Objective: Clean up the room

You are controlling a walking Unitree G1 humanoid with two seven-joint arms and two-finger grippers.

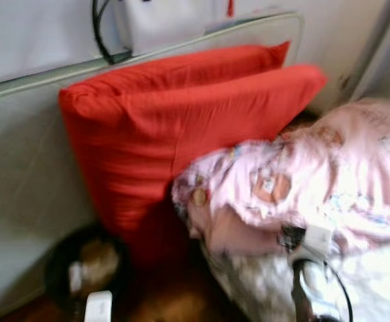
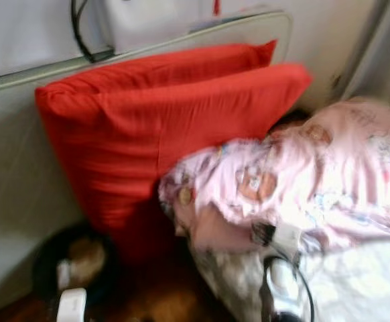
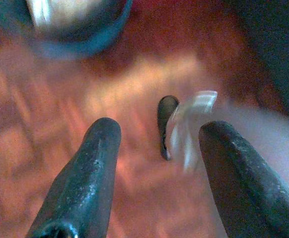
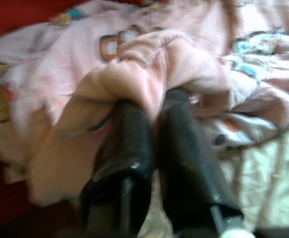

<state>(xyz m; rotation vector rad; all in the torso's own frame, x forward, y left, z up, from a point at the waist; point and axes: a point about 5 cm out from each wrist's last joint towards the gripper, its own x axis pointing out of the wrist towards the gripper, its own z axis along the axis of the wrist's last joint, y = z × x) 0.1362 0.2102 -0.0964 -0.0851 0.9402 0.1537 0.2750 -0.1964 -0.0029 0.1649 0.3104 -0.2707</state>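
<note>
No writing, label, brand, number or sign can be read anywhere here. The pink blanket (image 1: 315,174) carries small cartoon prints, too blurred to tell whether any letters stand among them. The white bag (image 1: 168,20) hanging above the red cushion (image 1: 175,127) shows no legible mark.

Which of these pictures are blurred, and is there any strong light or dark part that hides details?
Both eye views are smeared by motion: the red pillows and pink blanket have soft edges, and the blanket's pale parts wash out. The left wrist view is blurred over the reddish floor, its upper corner dark. The right wrist view is sharper, showing the right gripper pinching the blanket.
</note>
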